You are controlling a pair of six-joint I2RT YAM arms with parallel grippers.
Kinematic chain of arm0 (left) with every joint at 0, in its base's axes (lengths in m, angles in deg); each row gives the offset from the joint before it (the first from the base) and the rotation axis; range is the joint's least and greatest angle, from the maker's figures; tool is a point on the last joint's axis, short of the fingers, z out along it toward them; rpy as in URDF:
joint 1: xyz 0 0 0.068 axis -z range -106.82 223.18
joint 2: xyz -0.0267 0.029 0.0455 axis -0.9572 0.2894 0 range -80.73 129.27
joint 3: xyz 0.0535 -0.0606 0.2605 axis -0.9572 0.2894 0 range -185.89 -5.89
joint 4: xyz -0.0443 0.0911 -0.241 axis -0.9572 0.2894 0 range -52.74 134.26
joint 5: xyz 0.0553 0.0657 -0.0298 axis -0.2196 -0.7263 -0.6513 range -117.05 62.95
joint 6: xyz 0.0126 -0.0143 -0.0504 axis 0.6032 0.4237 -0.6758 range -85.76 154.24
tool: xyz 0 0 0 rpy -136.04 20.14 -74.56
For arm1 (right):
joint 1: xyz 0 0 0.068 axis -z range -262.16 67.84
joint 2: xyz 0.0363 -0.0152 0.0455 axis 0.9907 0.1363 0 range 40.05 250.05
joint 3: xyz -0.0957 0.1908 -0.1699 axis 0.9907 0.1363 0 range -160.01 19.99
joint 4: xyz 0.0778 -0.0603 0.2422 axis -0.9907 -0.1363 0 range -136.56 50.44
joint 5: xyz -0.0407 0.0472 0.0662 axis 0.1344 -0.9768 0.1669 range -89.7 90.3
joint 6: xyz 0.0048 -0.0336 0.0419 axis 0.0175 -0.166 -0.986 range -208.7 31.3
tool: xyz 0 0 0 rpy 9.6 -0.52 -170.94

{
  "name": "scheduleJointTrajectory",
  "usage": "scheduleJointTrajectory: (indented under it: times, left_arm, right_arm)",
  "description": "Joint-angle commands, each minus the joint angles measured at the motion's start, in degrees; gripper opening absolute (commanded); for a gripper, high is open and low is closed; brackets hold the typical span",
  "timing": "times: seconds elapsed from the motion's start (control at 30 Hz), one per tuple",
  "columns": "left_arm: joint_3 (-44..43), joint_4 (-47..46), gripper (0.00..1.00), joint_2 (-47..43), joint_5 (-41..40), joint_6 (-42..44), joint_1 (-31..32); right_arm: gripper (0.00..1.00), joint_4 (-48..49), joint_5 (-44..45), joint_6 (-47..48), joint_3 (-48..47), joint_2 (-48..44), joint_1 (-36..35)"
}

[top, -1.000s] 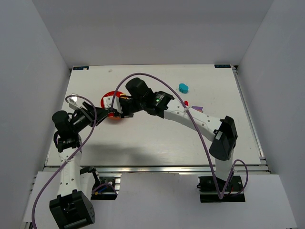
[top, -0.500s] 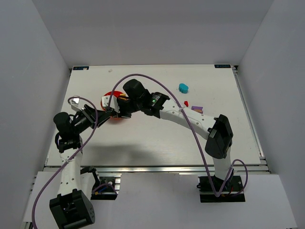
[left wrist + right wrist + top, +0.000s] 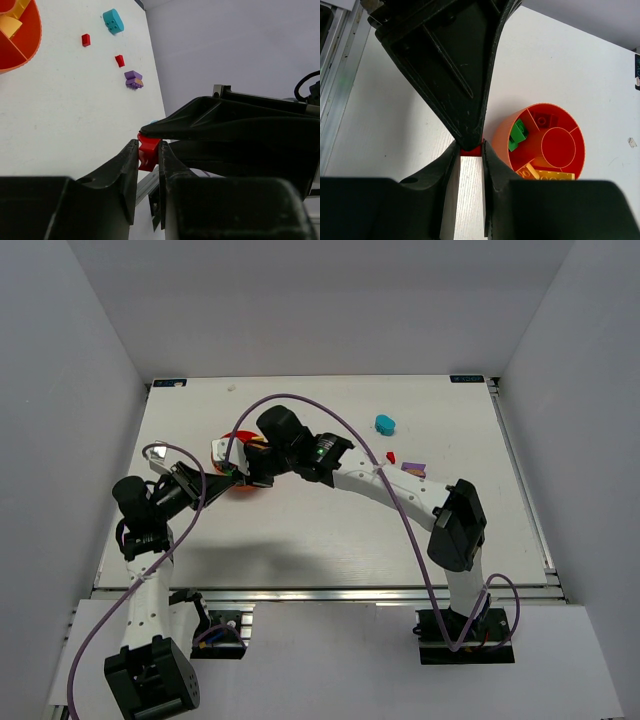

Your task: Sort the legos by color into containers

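Note:
A small red lego [image 3: 149,156] hangs pinched from two sides. My left gripper [image 3: 148,148] is shut on it, and so is my right gripper [image 3: 471,148], the two meeting tip to tip [image 3: 236,476] over the front part of the orange-red bowl [image 3: 503,136]. That bowl is divided into compartments: green legos [image 3: 518,134] in one, yellow ones [image 3: 548,175] in another, a dark red one [image 3: 543,120] in a third. The right arm hides most of the bowl [image 3: 238,437] in the top view.
Loose legos lie on the white table to the right: a cyan brick [image 3: 385,423], a small red one [image 3: 390,456] and a purple one [image 3: 413,469]. The left wrist view shows two small red bricks [image 3: 86,40] [image 3: 120,60]. The table's front rail is near.
My left gripper has closed onto the red lego that the right gripper holds. The right arm shifted slightly to the left, toward the bowl.

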Motion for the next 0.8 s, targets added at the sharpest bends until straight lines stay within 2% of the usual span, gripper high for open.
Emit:
scheduleJointTrajectory:
  times: [0.0,0.03,0.07,0.13,0.17,0.2,0.27,0.37,0.43,0.53,0.57,0.63,0.67,0.7,0.77]
  left_arm:
    - [-0.4,-0.5,0.14,-0.2,2.7,0.1,0.4]
    - [-0.4,-0.3,0.12,-0.1,2.7,0.5,0.4]
    - [-0.8,0.9,0.09,-0.1,2.4,1.3,0.4]
    - [-1.6,2.7,0.05,0.0,1.5,3.0,0.4]
    - [-2.9,5.6,0.04,0.1,0.9,4.2,0.4]
    - [-3.7,7.2,0.03,0.6,-1.3,7.0,0.4]
    - [-6.7,12.6,0.00,1.3,-3.9,11.3,0.4]
    - [-9.0,14.6,0.00,3.4,-8.2,13.6,0.4]
    - [-10.5,14.5,0.00,4.6,-11.6,13.8,-0.1]
    - [-12.4,14.5,0.00,6.8,-17.2,14.5,-0.1]
    - [-13.3,15.0,0.00,7.5,-18.9,15.7,-0.1]
    - [-15.4,15.3,0.00,10.3,-24.3,17.0,-0.1]
    - [-16.4,16.4,0.00,11.5,-26.1,18.9,-0.1]
    - [-17.3,17.1,0.00,12.8,-27.9,20.0,-0.1]
    - [-19.9,17.3,0.00,16.3,-31.5,21.7,0.5]
  right_arm:
    - [0.07,3.6,0.4,-0.2,-0.7,-0.4,-0.2]
    - [0.10,3.7,0.5,-0.1,-0.5,-0.4,-0.2]
    - [0.23,3.7,0.6,-0.3,-0.3,-0.4,-0.2]
    - [0.37,3.8,1.3,-1.1,-0.4,-0.6,-0.1]
    - [0.48,3.9,1.6,-1.5,-0.1,-0.7,0.0]
    - [0.52,3.9,2.1,-2.0,0.1,-1.3,0.0]
    - [0.57,3.6,2.9,-3.0,2.0,-3.0,0.8]
    - [0.58,5.0,3.5,-4.9,6.6,-7.4,2.8]
    - [0.58,6.2,3.4,-6.8,13.0,-10.5,4.6]
    - [0.55,7.4,2.8,-9.5,20.9,-17.1,7.3]
    - [0.48,7.5,2.8,-12.3,22.8,-20.6,8.5]
    - [0.28,7.1,1.2,-15.8,27.3,-24.3,10.8]
    - [0.03,7.1,0.5,-20.1,28.8,-28.0,11.8]
    - [0.00,7.1,-1.4,-21.7,30.3,-30.0,15.0]
    - [0.00,7.2,-3.6,-24.3,34.3,-35.7,17.9]
